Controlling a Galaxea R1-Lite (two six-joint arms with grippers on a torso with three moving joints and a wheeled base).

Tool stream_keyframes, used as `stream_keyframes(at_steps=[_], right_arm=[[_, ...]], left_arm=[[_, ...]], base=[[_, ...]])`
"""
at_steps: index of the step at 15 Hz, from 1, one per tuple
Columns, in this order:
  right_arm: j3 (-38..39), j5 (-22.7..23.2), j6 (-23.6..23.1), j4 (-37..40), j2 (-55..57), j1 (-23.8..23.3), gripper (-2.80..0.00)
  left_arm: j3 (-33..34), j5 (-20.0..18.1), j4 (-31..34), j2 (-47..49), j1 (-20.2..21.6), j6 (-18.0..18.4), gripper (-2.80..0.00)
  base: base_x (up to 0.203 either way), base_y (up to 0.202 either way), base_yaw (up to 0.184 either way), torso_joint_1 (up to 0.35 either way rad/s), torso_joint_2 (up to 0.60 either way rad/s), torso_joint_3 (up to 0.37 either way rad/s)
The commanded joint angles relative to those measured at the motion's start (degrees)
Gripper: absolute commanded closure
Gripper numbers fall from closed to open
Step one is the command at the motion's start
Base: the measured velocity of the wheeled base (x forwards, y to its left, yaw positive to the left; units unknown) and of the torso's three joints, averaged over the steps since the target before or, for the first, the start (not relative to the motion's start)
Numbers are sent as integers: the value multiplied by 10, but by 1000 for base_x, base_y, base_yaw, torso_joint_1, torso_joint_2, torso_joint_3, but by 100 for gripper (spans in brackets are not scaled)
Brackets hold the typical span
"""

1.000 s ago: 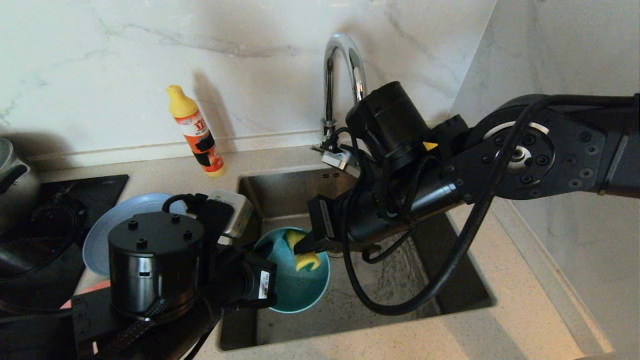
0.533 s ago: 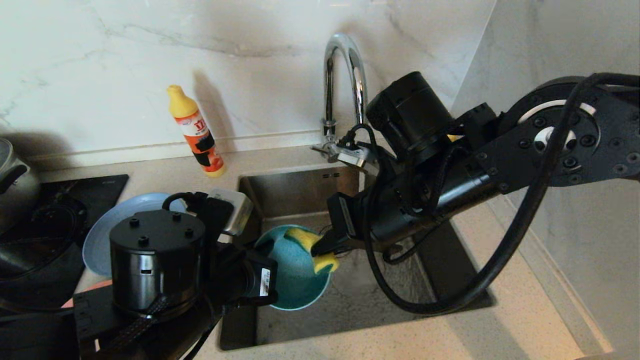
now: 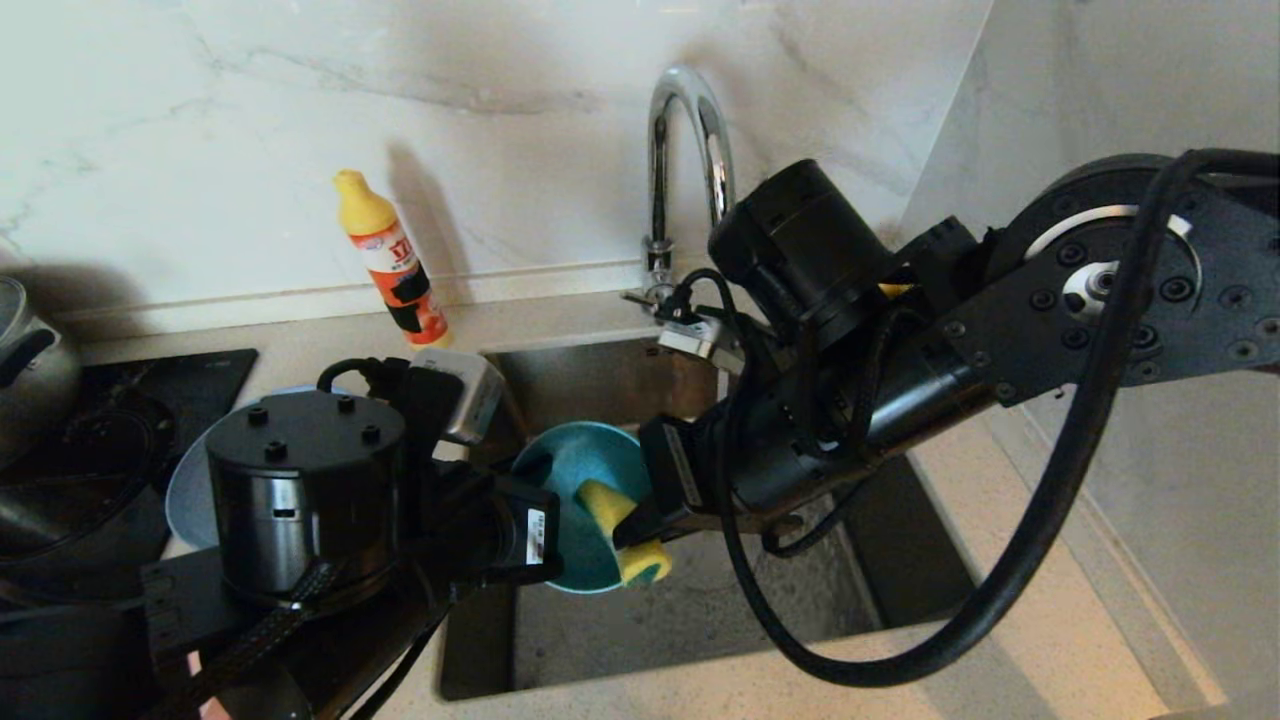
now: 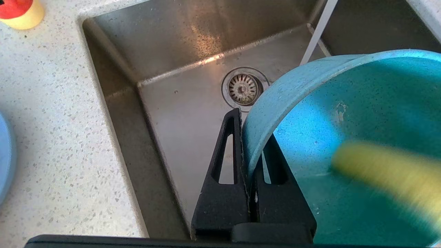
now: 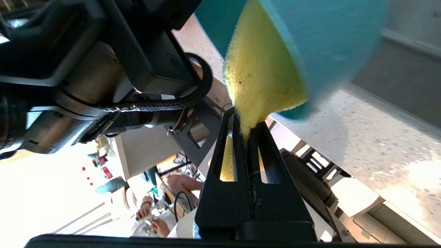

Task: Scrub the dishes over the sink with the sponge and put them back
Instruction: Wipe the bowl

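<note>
A: Where's everything held rn?

B: Teal bowl (image 3: 575, 470) is pinched by its rim in the left pincer (image 4: 245, 162), jaws closed tight, tilted over the sink (image 3: 700, 610) near its left edge. Sponge (image 3: 620, 530) is clamped in the shut right pincer (image 5: 245, 137), pressed at the bowl's lower rim.

A: Tips for scrubbing?

B: Bowl should be kept steady; sponge swept w/ light pressure across the inside, so the rim grip isn't levered loose.

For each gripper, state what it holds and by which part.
Left gripper: teal plastic bowl, pinched at its rim. Right gripper: yellow foam sponge, clamped at one end.
</note>
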Motion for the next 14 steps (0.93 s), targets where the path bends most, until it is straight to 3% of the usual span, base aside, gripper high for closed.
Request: stream_keyframes(at_steps=[1,8,14], right_arm=[[-3,2,2,0,14,12,0],[-36,2,3,2,30,31,0],[-40,1,2,2,0,-13,0]], left_arm=[[-4,2,-3,-2,1,0,0],[-8,2,-3,2,1,-3,0],[-3,2,-3,2,1,-3,0]], base=[[0,0,0,0,0,0],[0,0,0,0,0,0],[0,0,0,0,0,0]])
